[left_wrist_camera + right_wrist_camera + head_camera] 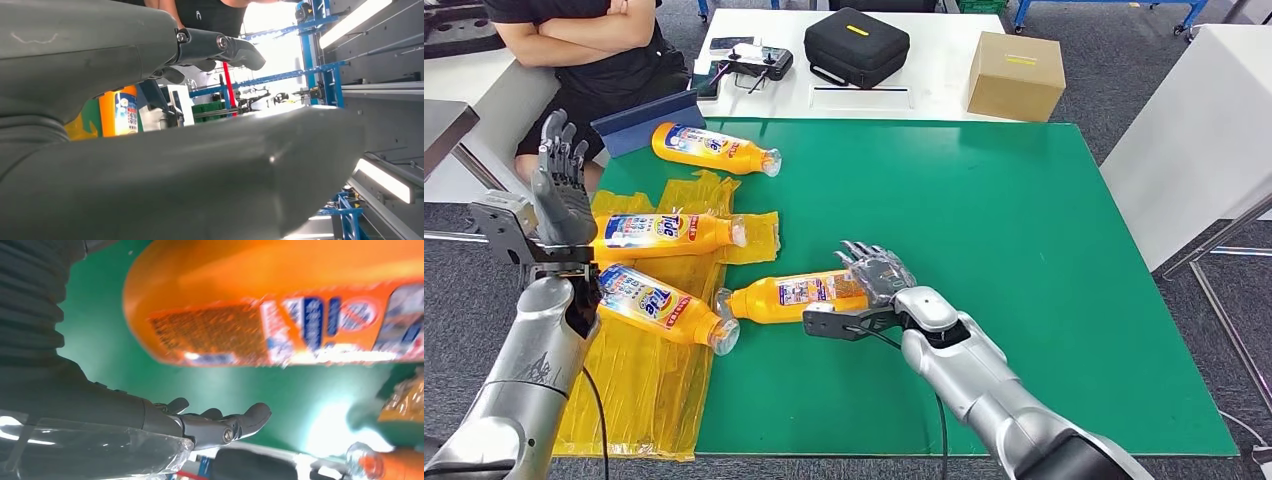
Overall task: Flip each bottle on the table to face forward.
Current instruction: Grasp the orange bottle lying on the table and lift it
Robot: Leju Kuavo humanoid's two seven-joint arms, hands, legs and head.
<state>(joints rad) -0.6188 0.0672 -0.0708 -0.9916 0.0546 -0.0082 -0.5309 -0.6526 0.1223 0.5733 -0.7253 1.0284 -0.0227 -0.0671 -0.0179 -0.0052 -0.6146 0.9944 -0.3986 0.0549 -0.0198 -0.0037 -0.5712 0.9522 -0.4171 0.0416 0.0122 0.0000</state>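
Bottles: four lying flat, right robot hand at one of them

Bottles, orange with clear caps, are lying on their sides on the green counter (1024,250). The far bottle (714,148) is sitting near the counter's back edge, label showing. A second bottle (664,234) and a third bottle (662,305) are resting on a crumpled yellow plastic sheet (649,390) at the left, both showing the brand label. The fourth bottle (794,296) is lying on bare green, cap pointing left, small-print panel facing up.

Right robot hand (876,272) is sitting at the base end of the fourth bottle, fingers spread and slightly curled; whether it is touching the bottle I cannot tell. In the right wrist view its fingers (250,417) are standing apart from the bottle body, holding nothing.

Left robot hand (561,185) is hanging raised beside the counter's left edge, fingers extended upward, holding nothing.

A person in dark clothing (589,50) is sitting behind, arms folded. A white table behind is carrying a black case (856,45) and a cardboard box (1016,75).
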